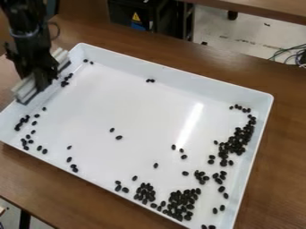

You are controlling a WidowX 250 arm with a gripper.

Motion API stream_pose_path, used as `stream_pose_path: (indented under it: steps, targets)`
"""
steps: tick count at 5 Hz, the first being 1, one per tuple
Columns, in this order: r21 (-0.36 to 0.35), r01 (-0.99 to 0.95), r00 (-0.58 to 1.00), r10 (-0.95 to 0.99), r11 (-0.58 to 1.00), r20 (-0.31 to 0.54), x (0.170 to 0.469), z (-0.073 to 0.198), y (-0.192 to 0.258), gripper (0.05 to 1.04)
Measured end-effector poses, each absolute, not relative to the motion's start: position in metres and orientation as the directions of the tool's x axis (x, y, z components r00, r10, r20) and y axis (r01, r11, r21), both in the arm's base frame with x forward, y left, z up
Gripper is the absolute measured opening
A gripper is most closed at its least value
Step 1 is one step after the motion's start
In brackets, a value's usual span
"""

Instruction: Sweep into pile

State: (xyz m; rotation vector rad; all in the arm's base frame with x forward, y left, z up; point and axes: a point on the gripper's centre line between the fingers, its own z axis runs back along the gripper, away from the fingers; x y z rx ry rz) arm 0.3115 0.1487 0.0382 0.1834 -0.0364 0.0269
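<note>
Two main clusters of dark beans point(238, 139), far end of tray point(179, 76) from gripper point(42, 76), unmerged; strays point(23, 120) nearer gripper; pale sweeping bar point(25, 89) clamped in it; gathering partly done.

- Lit brightly and fairly evenly across the white tray point(134, 98).
- Catches one long, slanting glare streak point(190, 124), right of center.
- Shades soft grey along the far wall point(173, 74).
- Drops near black around the equipment point(134, 15) at top.

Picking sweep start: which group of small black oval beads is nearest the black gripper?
The small group by the white plastic tray's left wall, just picture-right of the gripper; others are farther off.
</note>
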Motion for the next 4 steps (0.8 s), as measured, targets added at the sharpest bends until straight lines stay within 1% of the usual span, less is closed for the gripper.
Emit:
stream_pose_path:
  steps: [2,3,4]
  targets:
    - [0.166,-0.046,0.999,0.048,0.985,-0.007,0.314,0.009,0.137,0.359]
    - [0.167,-0.071,0.997,0.071,0.983,0.003,0.324,0.002,0.14,0.359]
    - [0.134,-0.098,0.995,0.098,0.986,0.009,0.327,-0.003,0.136,0.359]
